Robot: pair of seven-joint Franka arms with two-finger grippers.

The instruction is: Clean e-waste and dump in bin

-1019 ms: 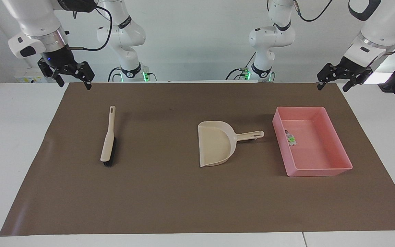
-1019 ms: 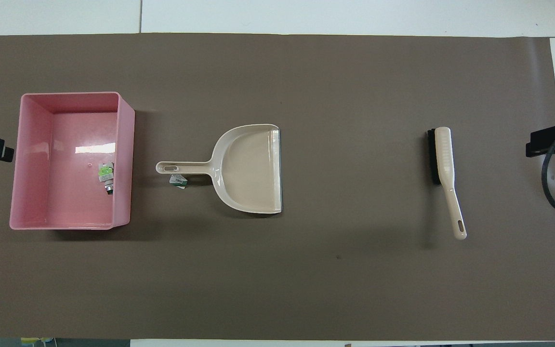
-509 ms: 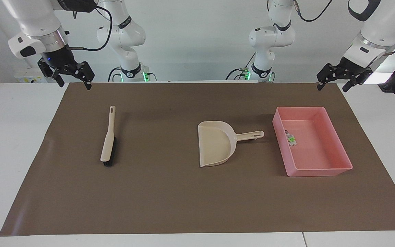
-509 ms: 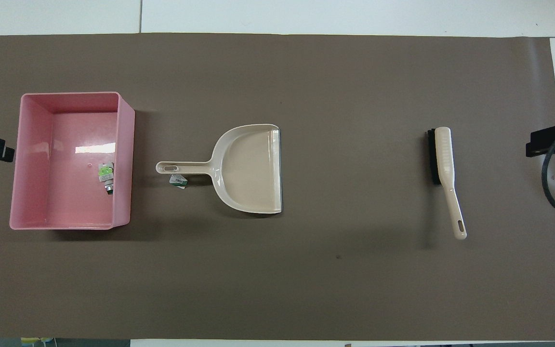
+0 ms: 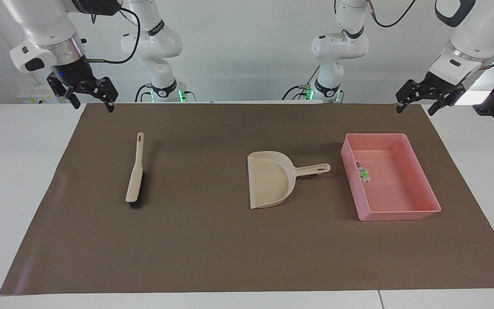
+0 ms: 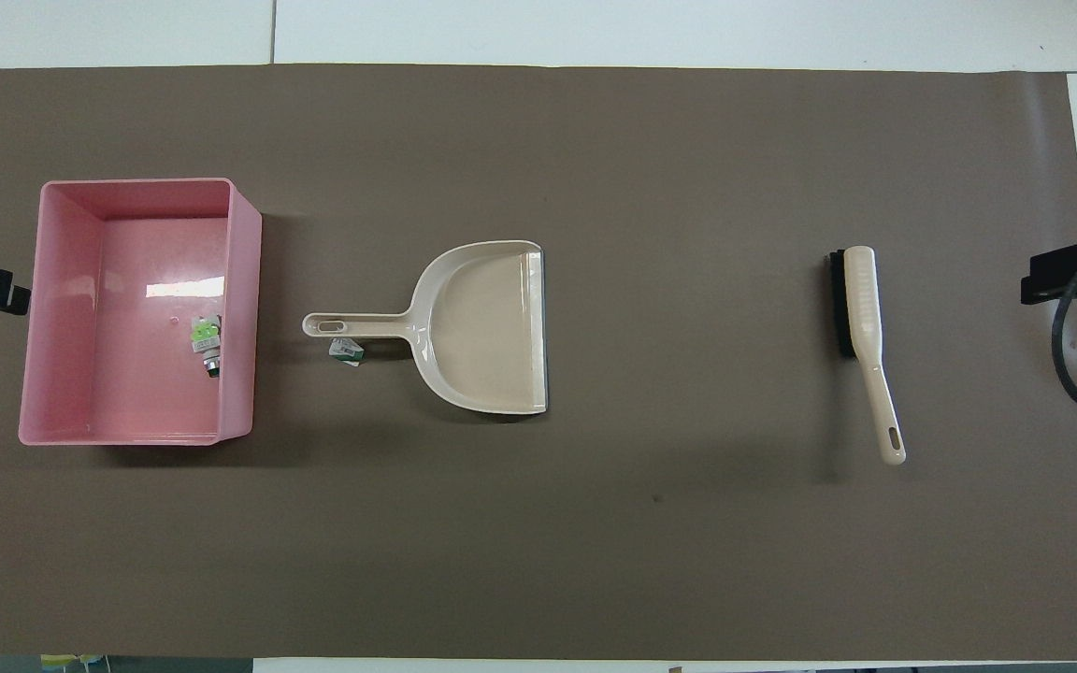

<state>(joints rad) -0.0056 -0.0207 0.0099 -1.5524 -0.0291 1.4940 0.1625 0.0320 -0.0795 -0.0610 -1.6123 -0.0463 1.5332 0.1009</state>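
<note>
You have one white, green-marked e-waste piece (image 6: 206,338) inside the pink rectangular plastic bin (image 6: 244,308). Another small piece (image 6: 346,350) lies at the beige plastic dustpan (image 6: 487,327) handle's 6 o'clock, unswept. Left gripper (image 5: 416,104) and right gripper (image 5: 90,98) hang open, empty.

**A white table under a brown mat**

A white table (image 5: 24,180) fills the scene, its top made of panels with thin seams near one edge. A large brown mat (image 5: 212,240) covers most of it, lying flat. A plain pale wall (image 5: 247,51) rises at the robots' end, evenly lit, with soft shadows.
</note>
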